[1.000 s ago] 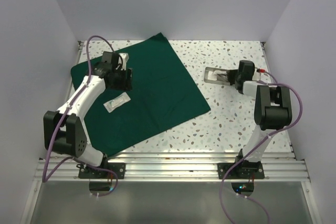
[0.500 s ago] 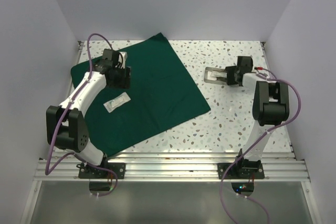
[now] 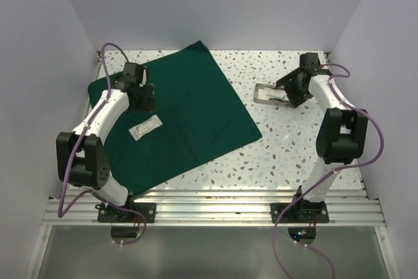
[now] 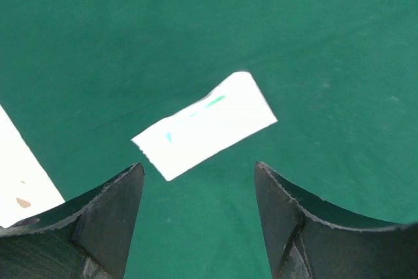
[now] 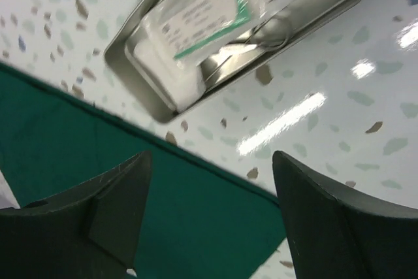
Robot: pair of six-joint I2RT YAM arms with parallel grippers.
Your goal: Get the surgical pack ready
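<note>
Hovering over the white packet (image 4: 206, 124), our left gripper (image 4: 198, 166) gaped empty; our right gripper (image 5: 210, 155) gaped near the steel tray (image 5: 121, 49).

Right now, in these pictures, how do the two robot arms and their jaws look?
Both the left arm and the right arm have white links joined by bulky black joints. A thin purple cable loops along each. The jaws are dark, wedge-shaped, with curved inner edges.

Open tabletop (image 3: 287, 136) between cloth (image 3: 196, 106) and tray (image 3: 257, 94) gives passage. On the cloth one packet (image 3: 145, 128) lies in the way, just beside the left arm (image 3: 108, 112). The right arm (image 3: 330, 96) overhangs the tray's right end. Walls (image 3: 39, 63) close three sides
</note>
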